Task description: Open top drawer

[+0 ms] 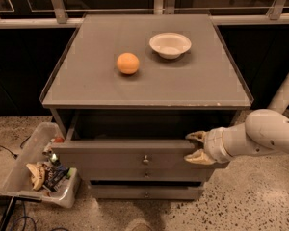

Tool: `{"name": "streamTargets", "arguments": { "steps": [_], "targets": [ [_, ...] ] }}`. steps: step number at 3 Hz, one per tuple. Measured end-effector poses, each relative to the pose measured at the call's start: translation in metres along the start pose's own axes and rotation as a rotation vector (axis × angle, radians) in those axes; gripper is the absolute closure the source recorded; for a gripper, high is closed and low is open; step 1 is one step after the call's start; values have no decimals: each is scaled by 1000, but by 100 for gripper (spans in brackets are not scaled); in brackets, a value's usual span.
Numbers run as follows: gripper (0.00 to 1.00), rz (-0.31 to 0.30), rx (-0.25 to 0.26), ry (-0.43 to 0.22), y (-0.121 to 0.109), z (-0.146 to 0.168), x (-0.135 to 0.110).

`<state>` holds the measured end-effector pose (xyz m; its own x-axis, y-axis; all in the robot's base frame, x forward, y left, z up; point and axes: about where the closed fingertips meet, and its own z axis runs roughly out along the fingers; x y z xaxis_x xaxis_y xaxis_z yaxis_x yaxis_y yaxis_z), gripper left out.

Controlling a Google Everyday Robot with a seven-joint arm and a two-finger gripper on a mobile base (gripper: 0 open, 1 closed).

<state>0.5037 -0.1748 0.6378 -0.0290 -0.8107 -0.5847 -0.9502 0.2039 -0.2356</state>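
The gripper (pixel 196 147), jaws apart on the partly open top drawer (pixel 101 158) front, well aside from its knob (pixel 145 159), should pull straight outward.

A thick white arm of smooth, rounded shells (pixel 265 134) fills the lower right of the frame, its widest segment bulging like a capsule. It narrows into a shorter white cylindrical wrist cuff (pixel 216 146), set off by a thin dark seam. At its end, right of centre in the frame's lower half, sits the small tan-and-cream gripper (pixel 194 147), duller than the glossy arm.
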Motion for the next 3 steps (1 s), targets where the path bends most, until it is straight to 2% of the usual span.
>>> {"name": "streamTargets", "arguments": {
  "steps": [1, 2, 3],
  "targets": [
    [84, 2, -1, -2, 4, -3, 0],
    [100, 2, -1, -2, 3, -6, -2],
    [100, -12, 23, -13, 6, -12, -11]
  ]
}}
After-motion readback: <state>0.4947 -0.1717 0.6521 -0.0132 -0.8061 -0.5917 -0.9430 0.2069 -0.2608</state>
